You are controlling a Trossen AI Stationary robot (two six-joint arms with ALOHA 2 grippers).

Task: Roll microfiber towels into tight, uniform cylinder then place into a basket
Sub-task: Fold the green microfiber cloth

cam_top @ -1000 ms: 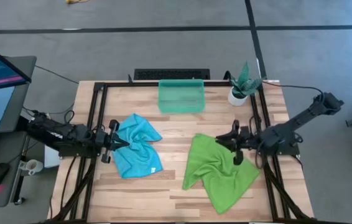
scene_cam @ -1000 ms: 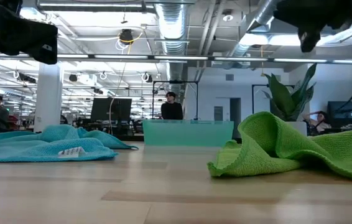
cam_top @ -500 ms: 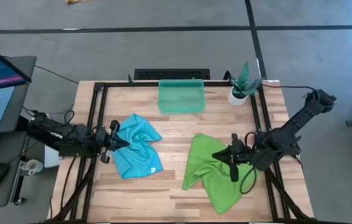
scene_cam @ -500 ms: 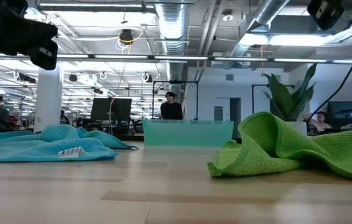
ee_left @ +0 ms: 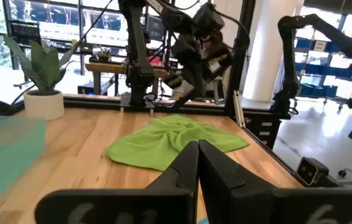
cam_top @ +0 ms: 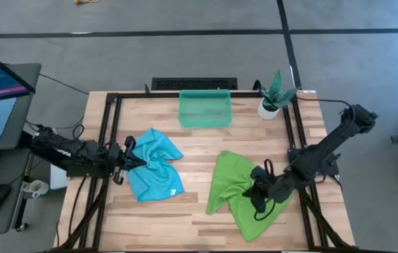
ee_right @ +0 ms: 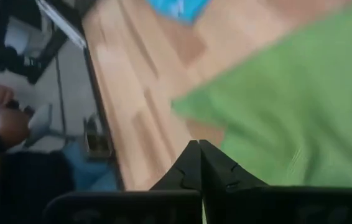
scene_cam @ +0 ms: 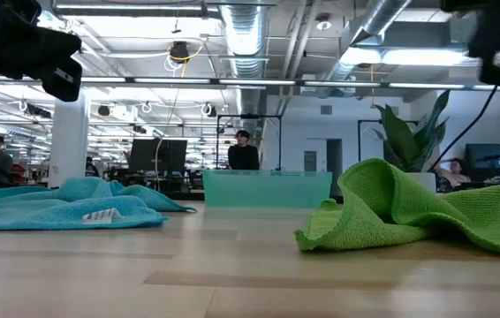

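— What is being changed since the earlier frame?

— Over the last second the right gripper (cam_top: 257, 197) is being carried down and toward the front edge over the lime green towel (cam_top: 240, 184), fingers pressed together, nothing gripped. The left gripper (cam_top: 137, 161), likewise closed and empty, is being held at the turquoise towel's (cam_top: 154, 164) edge.

— How much is being accomplished?

— Nothing yet, seemingly: both towels are being left crumpled and unrolled on the table (cam_top: 206, 219), and the teal basket (cam_top: 204, 109) at the far edge is being kept empty.

— Is anything being obstructed?

— Only the potted plant (cam_top: 273, 96) is being noted beside the basket; the route looks clear.
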